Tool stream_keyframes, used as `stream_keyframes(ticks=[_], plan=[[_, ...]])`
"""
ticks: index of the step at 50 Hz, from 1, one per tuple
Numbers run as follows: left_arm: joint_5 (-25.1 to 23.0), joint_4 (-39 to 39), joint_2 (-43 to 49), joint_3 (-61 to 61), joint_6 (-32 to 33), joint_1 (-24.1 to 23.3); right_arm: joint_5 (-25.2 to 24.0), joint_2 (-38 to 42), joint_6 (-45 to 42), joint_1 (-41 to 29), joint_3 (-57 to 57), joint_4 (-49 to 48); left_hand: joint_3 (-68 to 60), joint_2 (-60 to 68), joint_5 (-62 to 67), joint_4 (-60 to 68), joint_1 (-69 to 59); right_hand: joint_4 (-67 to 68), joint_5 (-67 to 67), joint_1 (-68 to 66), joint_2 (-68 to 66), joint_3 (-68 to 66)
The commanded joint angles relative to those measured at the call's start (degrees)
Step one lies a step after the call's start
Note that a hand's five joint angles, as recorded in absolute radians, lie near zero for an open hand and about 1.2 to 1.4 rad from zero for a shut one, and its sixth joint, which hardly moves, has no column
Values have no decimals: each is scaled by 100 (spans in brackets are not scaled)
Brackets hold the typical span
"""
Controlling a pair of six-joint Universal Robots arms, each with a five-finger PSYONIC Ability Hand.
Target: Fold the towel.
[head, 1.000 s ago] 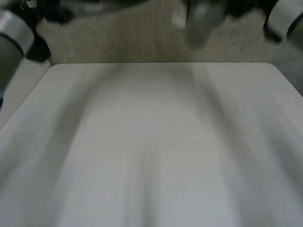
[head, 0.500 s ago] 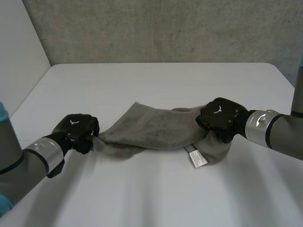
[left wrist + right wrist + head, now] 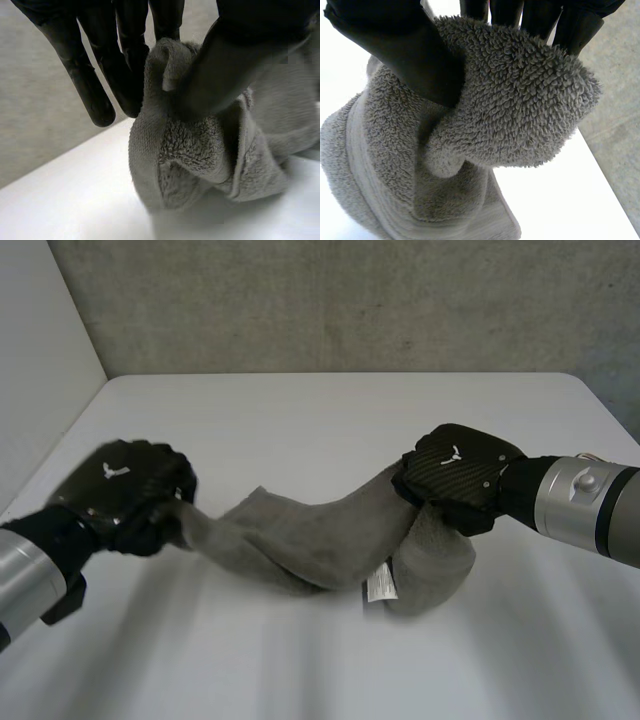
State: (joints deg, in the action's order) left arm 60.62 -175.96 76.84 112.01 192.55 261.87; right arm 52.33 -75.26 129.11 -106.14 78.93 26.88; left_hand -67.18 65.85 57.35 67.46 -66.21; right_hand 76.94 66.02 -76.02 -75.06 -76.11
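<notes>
Two black hands hold one grey towel (image 3: 310, 540) over the white table (image 3: 330, 410). The left hand (image 3: 120, 490) grasps the towel's left end, held up off the table. In the left wrist view, its thumb pinches a bunched fold of cloth against the fingers. The right hand (image 3: 455, 475) grasps the right end, near mid-table. In the right wrist view, its thumb clamps a thick roll of towel against the fingers behind it. The towel sags twisted between the hands, and its middle rests on the table. Under the right hand, a loop of cloth hangs down to the table. A white label (image 3: 378, 586) shows on the hanging part, just beside that loop.
</notes>
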Motion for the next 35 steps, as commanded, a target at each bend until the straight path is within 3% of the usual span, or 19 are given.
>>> stream_keyframes(ticks=[1,8,14,19,21,24,26,29,35], plan=[[-401,36,348,84,124,30,14,116,-9,-12,-27,10,5697,-5564,-5714,-5725,5600,306,398,-398,-494,-389],[-366,-8,1061,-435,635,-49,32,187,-18,-56,105,10,5718,-5585,-5735,-5746,5621,306,398,-398,-494,-389],[-252,-61,1659,-1331,143,-154,32,214,-18,-144,185,-8,5713,-5580,-5731,-5742,5616,306,398,-398,-494,-389],[3,-377,2388,-2070,-393,-541,-3,249,-18,-144,228,-34,5663,-5530,-5680,-5691,5566,306,398,-398,-494,-389],[379,-526,3079,-2594,-490,-917,-30,284,0,-144,228,-60,5646,-5513,-5664,-5675,5549,306,398,-398,-494,-389],[627,-536,3469,-2887,-481,-1103,-30,319,9,-153,237,-104,5629,-5496,-5647,-5658,5532,306,398,-398,-494,-389],[1143,-527,4222,-3525,-464,-1375,-21,415,0,-153,246,-174,5629,-5496,-5647,-5658,5532,306,398,-398,-494,-389],[1539,-518,4925,-4150,-394,-1498,-21,512,0,-153,246,-201,5612,-5480,-5630,-5641,5515,306,398,-398,-494,-389],[1761,-395,5746,-4996,-130,-1569,-12,618,0,-197,255,-210,5444,-5311,-5462,-5473,5347,306,398,-398,-494,-389]])
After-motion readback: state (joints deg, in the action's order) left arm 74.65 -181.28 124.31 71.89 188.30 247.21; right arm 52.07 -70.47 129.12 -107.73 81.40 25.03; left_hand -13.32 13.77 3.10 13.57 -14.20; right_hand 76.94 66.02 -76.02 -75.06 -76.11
